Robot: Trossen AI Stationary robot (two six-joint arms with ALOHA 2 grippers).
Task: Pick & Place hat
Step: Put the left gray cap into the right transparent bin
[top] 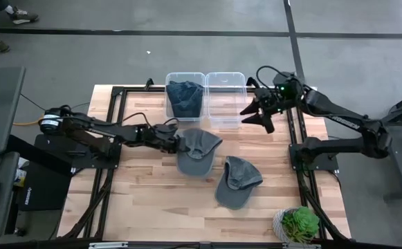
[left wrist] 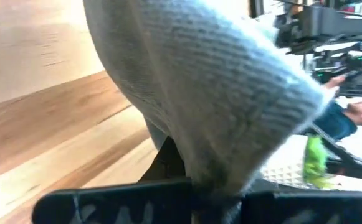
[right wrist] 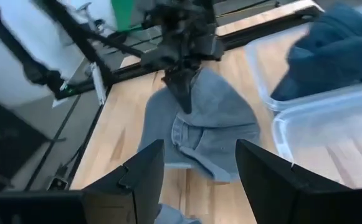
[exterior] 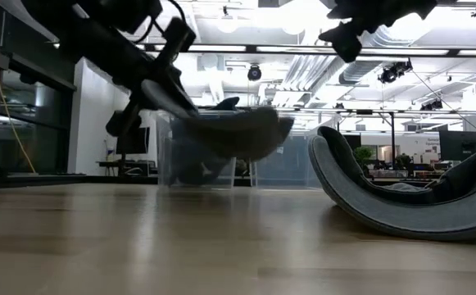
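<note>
The two hats on the bench (top: 145, 200) are grey: one (top: 198, 151) by the left tool (top: 175, 142), one (top: 236, 181) nearer the green plant (top: 299, 222) in its pale speckled pot. The bench is light wood with a black frame. A dark blue hat (top: 185, 99) fills one clear bin (top: 185, 77); the other clear bin (top: 225, 100) shows wood through it. Both arms are black.

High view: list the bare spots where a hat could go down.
Free: the empty right bin; bare wood left of the lying cap. Crowded: left bin holds a hat; left gripper lifts a cap mid-table.
</note>
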